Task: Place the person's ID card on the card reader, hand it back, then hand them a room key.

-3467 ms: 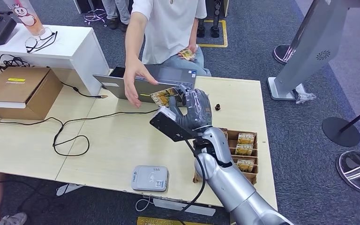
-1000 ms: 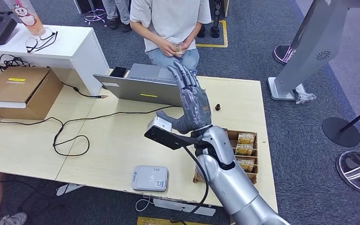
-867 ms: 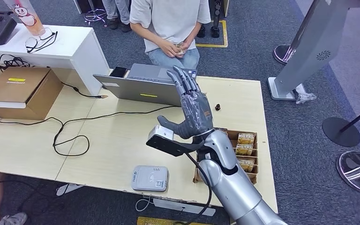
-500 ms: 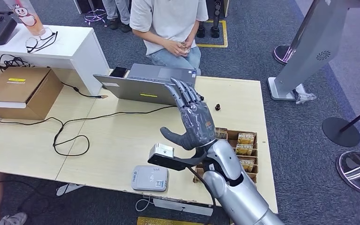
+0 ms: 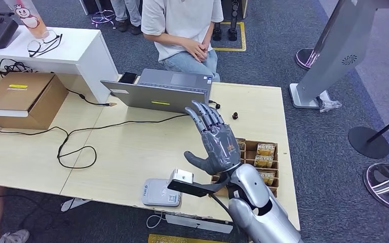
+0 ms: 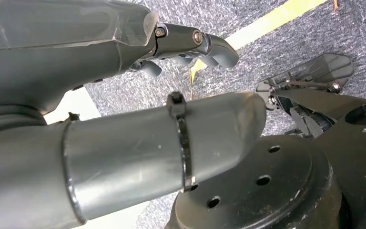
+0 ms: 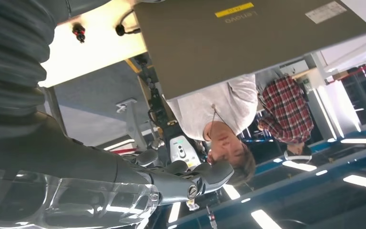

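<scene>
My right hand [image 5: 217, 142] is raised palm-down over the table's right side, fingers spread and nothing in it. It hovers beside the wooden box [image 5: 273, 163] of patterned room key cards [image 5: 265, 150] and beyond the white card reader [image 5: 161, 192] at the table's near edge. The right wrist view has the same hand [image 7: 124, 183] with its fingers extended toward the laptop. A person [image 5: 182, 20] in a white shirt sits behind the laptop, hands [image 5: 198, 50] together in the lap; I cannot make out a card there. My left hand [image 6: 124, 95] hangs by the floor, holding nothing.
A grey laptop [image 5: 157, 93] stands at the table's far edge. A black cable [image 5: 76, 142] loops over the light wooden table [image 5: 126, 147]. To the left are a cardboard box [image 5: 23, 96] and a white counter [image 5: 76, 45]. A small dark object [image 5: 235, 116] lies right of the laptop.
3.5 s ago my right hand held a patterned card up to the person's reaching hand. The hand is bare since and has drawn back and down toward the card box; the person's hands went to the lap.
</scene>
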